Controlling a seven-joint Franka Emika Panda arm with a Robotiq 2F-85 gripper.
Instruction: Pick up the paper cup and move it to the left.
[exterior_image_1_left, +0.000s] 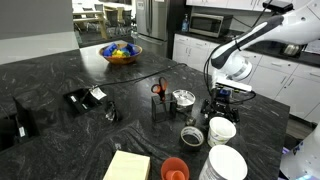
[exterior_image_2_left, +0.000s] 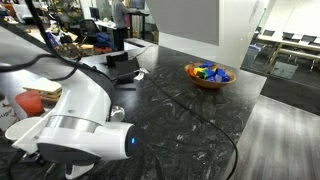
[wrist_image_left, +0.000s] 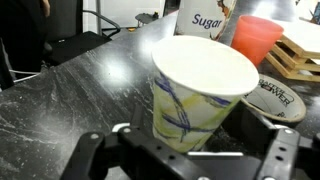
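The counter (exterior_image_1_left: 60, 85) is dark polished stone w/ grey veins (it mirrors the lamps in the wrist view). The arm (exterior_image_1_left: 250, 45), in smooth white shells, reaches down over it. The task is only at its start, I judge. The paper cup (wrist_image_left: 200, 90) stands upright on the counter, just beside the larger white container (exterior_image_1_left: 228, 163) and near the orange-red cup (wrist_image_left: 258, 38). The gripper (exterior_image_1_left: 222, 108) is low beside it, nearly level, w/ jaws spread wide, one on each side, apparently not touching. Left to do: close, lift, carry left, set down. The cup is thin matte paper, tapering downward, w/ a round rim and blue-yellow strokes on its wall. It probably dents if squeezed hard.
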